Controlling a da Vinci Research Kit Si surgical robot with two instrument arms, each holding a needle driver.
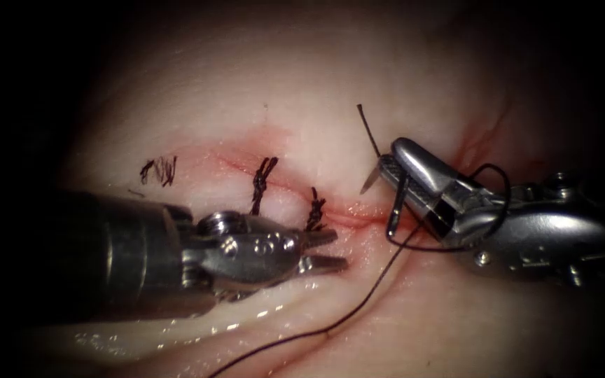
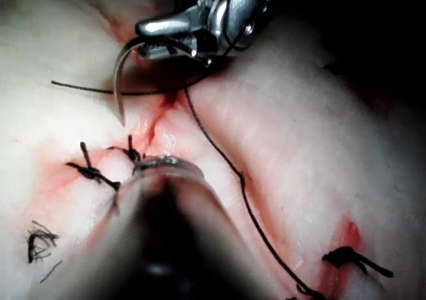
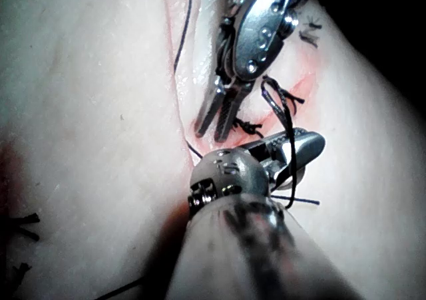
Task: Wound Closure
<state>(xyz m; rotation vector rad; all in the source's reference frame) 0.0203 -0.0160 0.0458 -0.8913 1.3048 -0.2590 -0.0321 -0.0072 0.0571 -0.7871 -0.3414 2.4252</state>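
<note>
Far left on the tissue [image 1: 302, 84], a small tangle of cut thread ends [image 1: 159, 170] lies apart from everything else. Moving right, the left tool [image 1: 325, 250] comes in low and level, jaws slightly spread and holding nothing, tips hovering just on the near side of the cut [image 1: 358, 215]. Two finished stitches [image 1: 263, 183] cross the cut just behind and beside those tips, the nearer one almost touching the upper jaw.

Next right, there's the open stretch of the cut, edged with red fluid [image 1: 350, 218]. The needle [image 1: 395, 203] stands right over it, and in the left wrist view its curve [image 2: 120, 80] arcs down with the point free of the tissue, just above the surface. The right tool [image 1: 390, 164] has its jaws pressed together on the needle, gripping well back along the curve, away from the point.

The thread [image 1: 365, 297] loops over the right tool's wrist and trails off toward the near left; a short tail sticks up beyond the jaws.

The key relation: the needle sits to the right of the left tool's tips, a short gap away, its long axis roughly upright across the cut. By my reading, the right tool owns it.
</note>
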